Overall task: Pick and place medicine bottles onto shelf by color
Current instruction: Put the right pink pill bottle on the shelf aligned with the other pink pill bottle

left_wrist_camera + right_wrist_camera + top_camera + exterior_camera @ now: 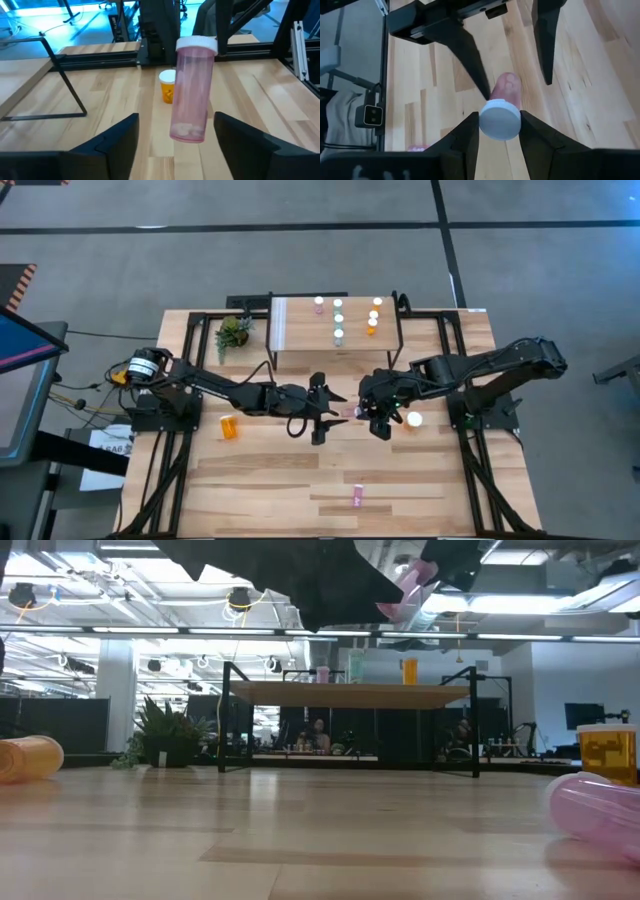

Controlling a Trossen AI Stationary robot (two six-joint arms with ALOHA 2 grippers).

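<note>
High view: both dark arms meet above the middle of the light wooden tabletop (420, 490), in front of the low light-wood shelf on thin black legs (300, 330). The right gripper (500, 131) is clamped on a translucent pink cylindrical bottle with a white cap (192, 90), its fingers (462, 137) pressing the cap end from both sides, so the bottle hangs in the air, slightly tilted, cap uppermost. The left gripper (175, 145) faces it with fingers apart, one on each side of the bottle's lower body (not touching it, as the left wrist view shows clear gaps).

On the shelf stand seven small white-capped bottles (338, 318) in three short rows: one pink, three teal, three orange. A larger orange bottle (230, 426) lies on its side on the table near the left arm. An upright orange bottle with a white cap (413, 419) stands just beside the right gripper. Another pink bottle (357, 497) lies near the table's front edge. A small green potted plant (233, 333) sits left of the shelf.
</note>
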